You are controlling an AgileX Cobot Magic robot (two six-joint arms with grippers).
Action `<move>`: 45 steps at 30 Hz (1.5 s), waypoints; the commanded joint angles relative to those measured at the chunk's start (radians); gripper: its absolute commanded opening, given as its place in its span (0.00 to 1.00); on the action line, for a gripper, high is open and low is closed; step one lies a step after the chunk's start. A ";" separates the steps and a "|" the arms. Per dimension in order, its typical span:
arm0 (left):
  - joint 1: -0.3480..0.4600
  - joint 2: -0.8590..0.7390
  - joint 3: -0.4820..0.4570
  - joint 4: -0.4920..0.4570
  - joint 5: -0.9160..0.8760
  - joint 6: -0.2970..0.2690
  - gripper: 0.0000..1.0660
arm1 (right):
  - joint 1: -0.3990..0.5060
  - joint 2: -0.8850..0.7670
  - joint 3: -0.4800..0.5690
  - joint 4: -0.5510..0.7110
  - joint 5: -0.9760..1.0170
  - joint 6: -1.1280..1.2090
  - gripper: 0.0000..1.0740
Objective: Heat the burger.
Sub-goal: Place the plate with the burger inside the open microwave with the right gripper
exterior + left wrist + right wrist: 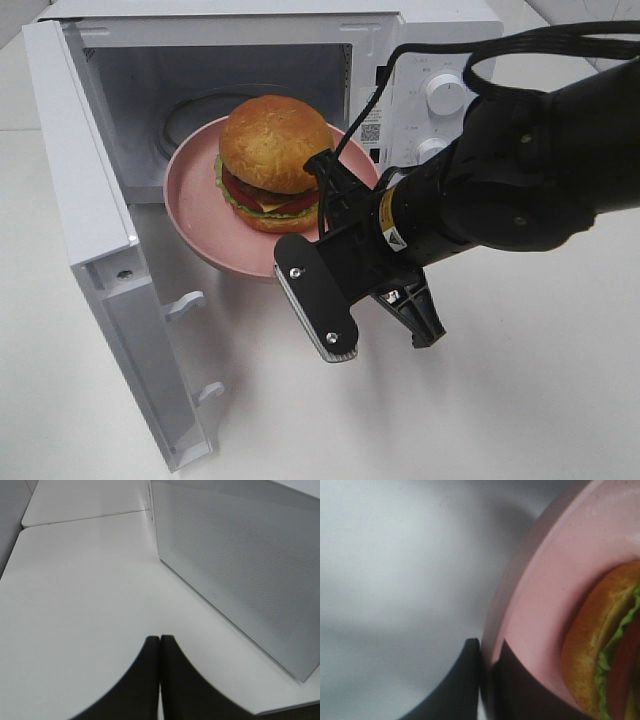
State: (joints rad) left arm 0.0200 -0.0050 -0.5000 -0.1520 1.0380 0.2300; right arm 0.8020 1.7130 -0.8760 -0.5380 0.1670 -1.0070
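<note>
One burger (pixel 272 150) sits upright on a pink plate (pixel 195 200). The plate hangs in front of the open mouth of the microwave (pixel 440 60), not yet inside the cavity. The right tool (pixel 487 650) is clamped narrow on the near rim, one finger on the plate's upper face and the other beneath. The burger lies just beside the upper finger; whether the two touch cannot be told. The microwave's door (pixel 90 230) stands swung wide. The left tool (pixel 160 640), fingers pressed together and holding nothing, hovers over the worktop (pixel 75 590) beside the microwave's dotted white panel (pixel 240 555).
</note>
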 commanded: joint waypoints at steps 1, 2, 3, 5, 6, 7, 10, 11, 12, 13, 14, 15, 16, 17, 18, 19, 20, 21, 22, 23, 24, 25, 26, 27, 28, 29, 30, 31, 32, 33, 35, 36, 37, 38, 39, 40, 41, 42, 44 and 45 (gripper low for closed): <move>-0.006 -0.022 0.002 -0.004 0.000 -0.004 0.00 | -0.002 0.034 -0.073 -0.018 -0.034 -0.036 0.00; -0.006 -0.022 0.002 -0.004 0.000 -0.004 0.00 | -0.002 0.057 -0.104 -0.018 -0.022 -0.040 0.00; -0.006 -0.022 0.002 -0.004 0.000 -0.004 0.00 | -0.002 0.057 -0.104 -0.018 -0.022 -0.040 0.00; -0.006 -0.022 0.002 -0.004 0.000 -0.004 0.00 | -0.002 0.069 -0.116 -0.018 -0.017 -0.041 0.00; -0.006 -0.022 0.002 -0.004 0.000 -0.004 0.00 | -0.002 0.092 -0.142 -0.018 -0.008 -0.042 0.00; -0.006 -0.022 0.002 -0.004 0.000 -0.004 0.00 | -0.002 0.116 -0.169 -0.016 0.000 -0.044 0.00; -0.006 -0.022 0.002 -0.004 0.000 -0.004 0.00 | -0.002 0.124 -0.182 -0.013 0.002 -0.046 0.00; -0.006 -0.022 0.002 -0.004 0.000 -0.004 0.00 | -0.002 0.145 -0.212 0.011 0.013 -0.061 0.00; -0.006 -0.022 0.002 -0.004 0.000 -0.004 0.00 | -0.002 0.155 -0.224 0.024 0.022 -0.072 0.00; -0.006 -0.022 0.002 -0.004 0.000 -0.004 0.00 | -0.002 0.155 -0.224 0.024 0.022 -0.072 0.00; -0.006 -0.022 0.002 -0.004 0.000 -0.004 0.00 | -0.002 0.175 -0.252 0.065 0.043 -0.105 0.00; -0.006 -0.022 0.002 -0.004 0.000 -0.004 0.00 | -0.002 0.189 -0.283 0.112 0.062 -0.154 0.00; -0.006 -0.022 0.002 -0.004 0.000 -0.004 0.00 | -0.002 0.189 -0.283 0.112 0.062 -0.154 0.00; -0.006 -0.022 0.002 -0.004 0.000 -0.004 0.00 | -0.002 0.198 -0.300 0.139 0.076 -0.183 0.00; -0.006 -0.022 0.002 -0.004 0.000 -0.004 0.00 | -0.002 0.198 -0.300 0.139 0.076 -0.183 0.00; -0.006 -0.022 0.002 -0.004 0.000 -0.004 0.00 | -0.002 0.216 -0.331 0.190 0.102 -0.230 0.00; -0.006 -0.022 0.002 -0.004 0.000 -0.004 0.00 | -0.002 0.216 -0.331 0.190 0.102 -0.230 0.00; -0.006 -0.022 0.002 -0.004 0.000 -0.004 0.00 | -0.002 0.235 -0.367 0.230 0.134 -0.269 0.00; -0.006 -0.022 0.002 -0.004 0.000 -0.004 0.00 | -0.002 0.259 -0.408 0.258 0.167 -0.294 0.00; -0.006 -0.022 0.002 -0.004 0.000 -0.004 0.00 | -0.002 0.259 -0.408 0.258 0.167 -0.294 0.00; -0.006 -0.022 0.002 -0.004 0.000 -0.004 0.00 | -0.002 0.284 -0.447 0.270 0.191 -0.300 0.00; -0.006 -0.022 0.002 -0.004 0.000 -0.004 0.00 | -0.002 0.284 -0.447 0.270 0.191 -0.300 0.00; -0.006 -0.022 0.002 -0.004 0.000 -0.004 0.00 | -0.002 0.296 -0.468 0.270 0.202 -0.301 0.00; -0.006 -0.022 0.002 -0.004 0.000 -0.004 0.00 | -0.002 0.296 -0.468 0.270 0.202 -0.301 0.00; -0.006 -0.022 0.002 -0.004 0.000 -0.004 0.00 | -0.002 0.324 -0.509 0.270 0.214 -0.301 0.00; -0.006 -0.022 0.002 -0.004 0.000 -0.004 0.00 | -0.002 0.353 -0.548 0.270 0.231 -0.298 0.00; -0.006 -0.022 0.002 -0.004 0.000 -0.004 0.00 | -0.002 0.353 -0.548 0.270 0.231 -0.298 0.00; -0.006 -0.022 0.002 -0.004 0.000 -0.004 0.00 | -0.002 0.367 -0.571 0.270 0.241 -0.294 0.00; -0.006 -0.022 0.002 -0.004 0.000 -0.004 0.00 | -0.002 0.394 -0.615 0.270 0.260 -0.279 0.00; -0.006 -0.022 0.002 -0.004 0.000 -0.004 0.00 | -0.002 0.394 -0.615 0.270 0.260 -0.279 0.00; -0.006 -0.022 0.002 -0.004 0.000 -0.004 0.00 | -0.005 0.417 -0.664 0.270 0.279 -0.261 0.00; -0.006 -0.022 0.002 -0.004 0.000 -0.004 0.00 | -0.012 0.429 -0.689 0.273 0.288 -0.255 0.00; -0.006 -0.022 0.002 -0.004 0.000 -0.004 0.00 | -0.014 0.455 -0.736 0.292 0.314 -0.248 0.00; -0.006 -0.022 0.002 -0.004 0.000 -0.004 0.00 | -0.014 0.455 -0.736 0.292 0.314 -0.248 0.00; -0.006 -0.022 0.002 -0.004 0.000 -0.004 0.00 | -0.036 0.472 -0.780 0.314 0.343 -0.248 0.00; -0.006 -0.022 0.002 -0.004 0.000 -0.004 0.00 | -0.036 0.472 -0.780 0.314 0.343 -0.248 0.00; -0.006 -0.022 0.002 -0.004 0.000 -0.004 0.00 | -0.041 0.482 -0.804 0.326 0.358 -0.248 0.00; -0.006 -0.022 0.002 -0.004 0.000 -0.004 0.00 | -0.041 0.482 -0.804 0.326 0.358 -0.248 0.00; -0.006 -0.022 0.002 -0.004 0.000 -0.004 0.00 | -0.080 0.509 -0.879 0.386 0.406 -0.248 0.00; -0.006 -0.022 0.002 -0.004 0.000 -0.004 0.00 | -0.080 0.509 -0.879 0.386 0.406 -0.248 0.00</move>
State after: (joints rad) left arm 0.0200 -0.0050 -0.5000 -0.1520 1.0380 0.2300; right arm 0.7280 2.2320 -1.7310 -0.1570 0.6010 -1.2660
